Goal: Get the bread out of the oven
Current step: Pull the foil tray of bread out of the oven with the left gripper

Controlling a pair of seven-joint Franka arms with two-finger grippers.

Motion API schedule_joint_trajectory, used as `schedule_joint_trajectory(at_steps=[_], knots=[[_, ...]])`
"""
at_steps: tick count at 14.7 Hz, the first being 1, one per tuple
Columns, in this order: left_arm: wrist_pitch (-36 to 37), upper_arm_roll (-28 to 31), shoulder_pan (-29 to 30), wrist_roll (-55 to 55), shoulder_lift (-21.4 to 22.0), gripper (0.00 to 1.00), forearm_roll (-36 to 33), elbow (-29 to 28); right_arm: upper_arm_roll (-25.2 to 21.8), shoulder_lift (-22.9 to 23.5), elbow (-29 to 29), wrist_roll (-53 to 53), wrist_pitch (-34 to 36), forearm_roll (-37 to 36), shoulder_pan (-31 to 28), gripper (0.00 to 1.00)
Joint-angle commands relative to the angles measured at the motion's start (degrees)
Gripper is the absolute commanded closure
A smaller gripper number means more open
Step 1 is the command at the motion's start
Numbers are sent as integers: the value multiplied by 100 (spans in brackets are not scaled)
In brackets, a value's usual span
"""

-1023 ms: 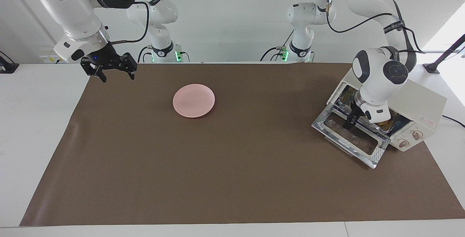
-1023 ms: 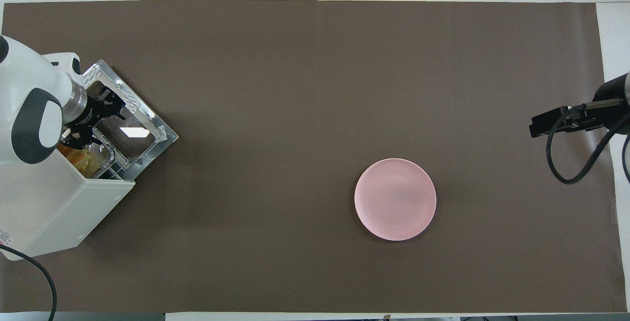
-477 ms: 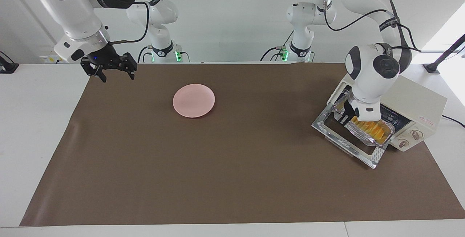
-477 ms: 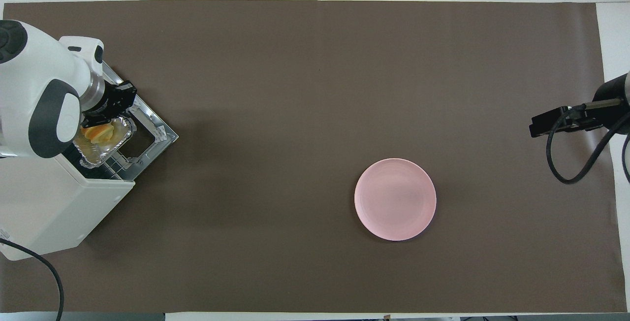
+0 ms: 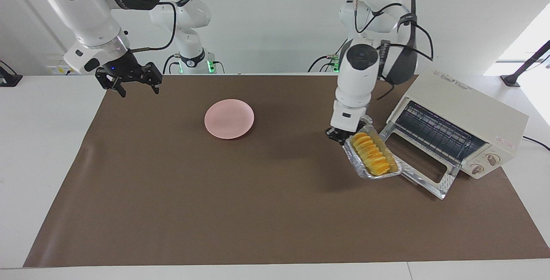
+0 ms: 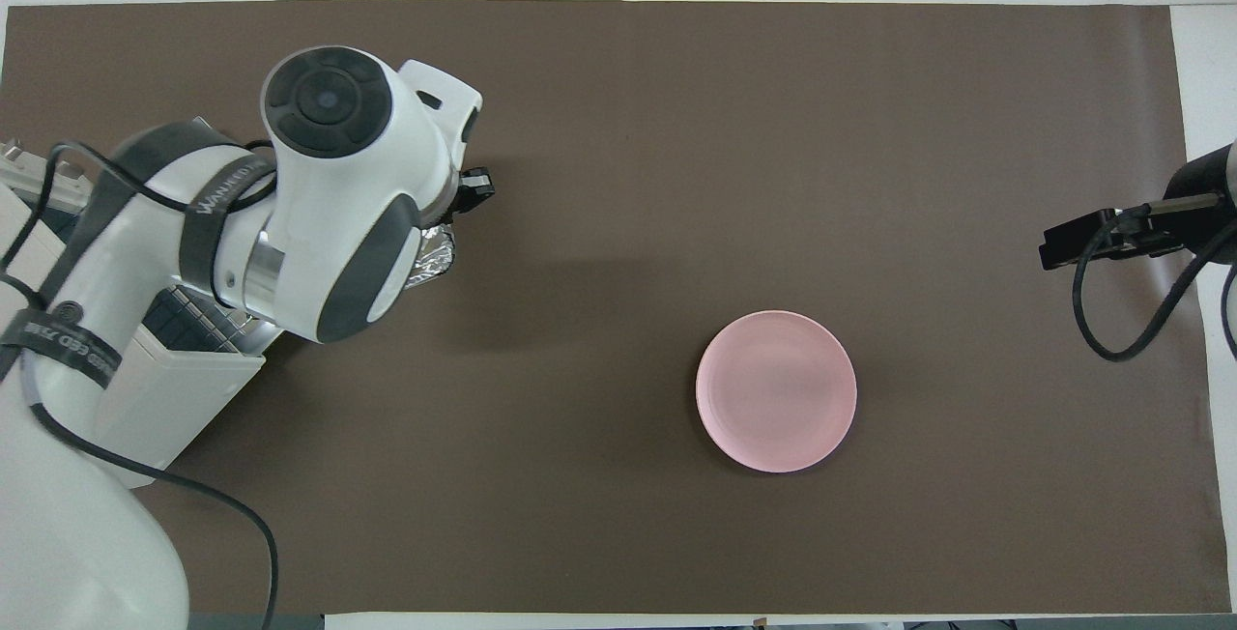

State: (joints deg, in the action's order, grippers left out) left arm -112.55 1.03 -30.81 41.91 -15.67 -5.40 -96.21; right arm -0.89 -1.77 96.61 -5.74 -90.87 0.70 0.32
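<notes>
The bread [image 5: 371, 153], a ridged golden loaf, lies in a crinkled foil tray [image 5: 380, 177]. My left gripper [image 5: 339, 134] is shut on the tray's rim and holds it, tilted, in the air over the mat, just beside the oven's dropped glass door [image 5: 425, 172]. The cream-white oven [image 5: 468, 112] stands open at the left arm's end, its wire rack bare. In the overhead view my left arm hides the bread; only a corner of the foil tray [image 6: 432, 261] shows. My right gripper [image 5: 136, 87] is open and empty, waiting over the mat's edge at the right arm's end.
A pink plate [image 5: 229, 118] lies on the brown mat, toward the right arm's end; it also shows in the overhead view [image 6: 776, 390]. The oven's cable runs off the table at the left arm's end.
My left gripper has drawn the foil tray with the bread out of the oven, past the door, toward the middle of the table. The right arm has not moved.
</notes>
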Motion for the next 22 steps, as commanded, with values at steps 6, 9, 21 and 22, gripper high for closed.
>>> schedule_joint_trajectory(at_steps=[6,9,21,22], knots=[[-416,90,-1400,-351,-813,100,118,-170,45,-201,113,55,122,71,-111,0],[-609,73,-1672,-184,-797,100,118,-546,19,-218,113,46,131,71,-129,0],[688,275,284,-42,897,0,847,-293,80,-262,209,99,148,79,99,0],[943,275,512,-51,1082,0,847,-302,80,-262,227,108,113,80,230,0]])
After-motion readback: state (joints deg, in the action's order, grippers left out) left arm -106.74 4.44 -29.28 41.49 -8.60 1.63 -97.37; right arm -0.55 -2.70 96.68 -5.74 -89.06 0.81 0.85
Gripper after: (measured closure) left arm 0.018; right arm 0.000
